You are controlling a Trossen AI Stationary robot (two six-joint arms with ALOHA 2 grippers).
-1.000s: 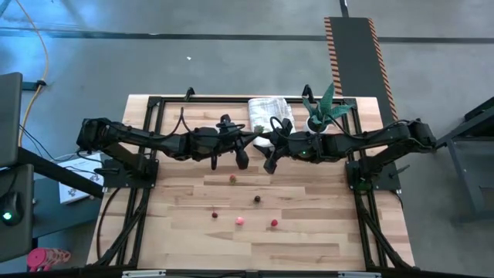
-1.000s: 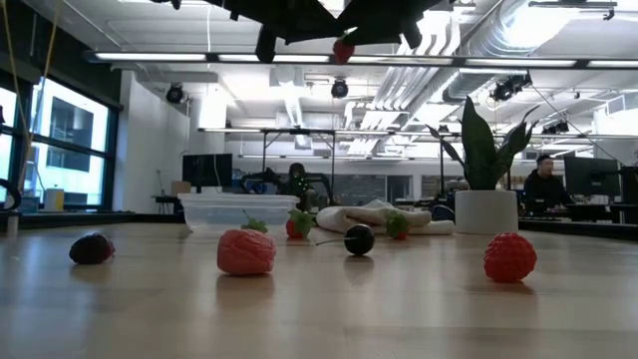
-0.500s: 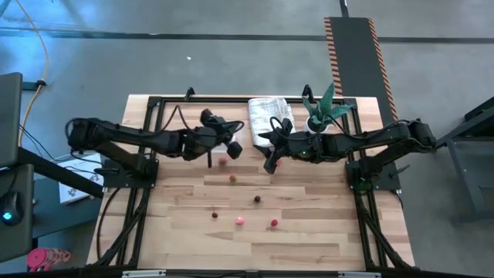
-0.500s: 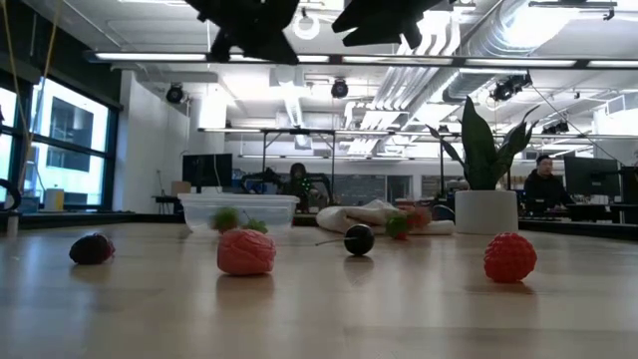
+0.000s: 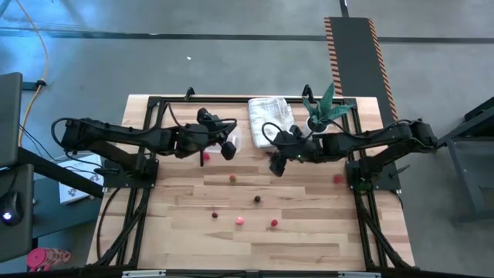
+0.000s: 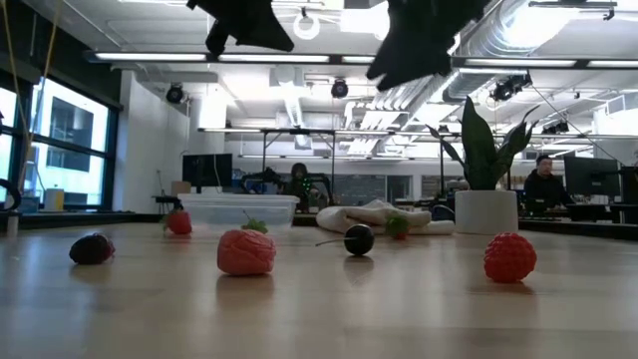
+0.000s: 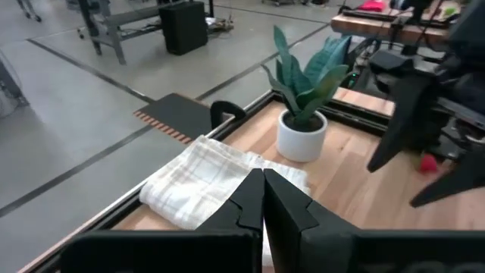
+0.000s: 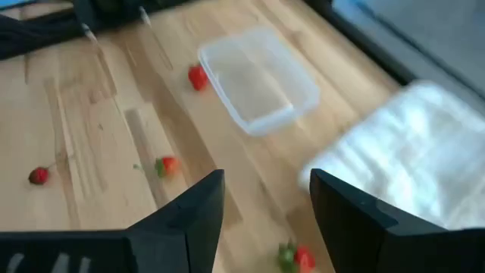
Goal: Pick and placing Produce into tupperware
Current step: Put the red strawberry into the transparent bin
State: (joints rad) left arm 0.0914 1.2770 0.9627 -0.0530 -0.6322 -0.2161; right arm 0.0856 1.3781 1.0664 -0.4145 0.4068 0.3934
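Note:
The clear tupperware tub [image 8: 258,80] [image 6: 239,211] stands on the far middle of the table with nothing in it. One red piece [image 5: 204,157] [image 8: 198,77] lies on the wood against its left side. Several more produce pieces lie scattered nearer: [image 5: 232,178], [image 5: 257,199], [image 5: 240,220], and one [image 5: 337,179] by the right frame. My left gripper [image 5: 229,149] hangs shut above the tub's area, holding nothing. My right gripper [image 5: 276,166] hovers open to the right of the tub, fingers [image 8: 186,220] partly apart and empty.
A folded white towel [image 5: 270,114] and a potted plant [image 5: 324,112] sit at the far edge, right of the tub. Black frame rails run along the table's left, right and far sides. Bare wood lies toward the near edge.
The two grippers were close together above mid-table, a red piece high between them. My left gripper has drawn back toward the left edge, my right a little toward the right and near. Two red pieces have landed on the wood: one left of the tub, one by the right frame.

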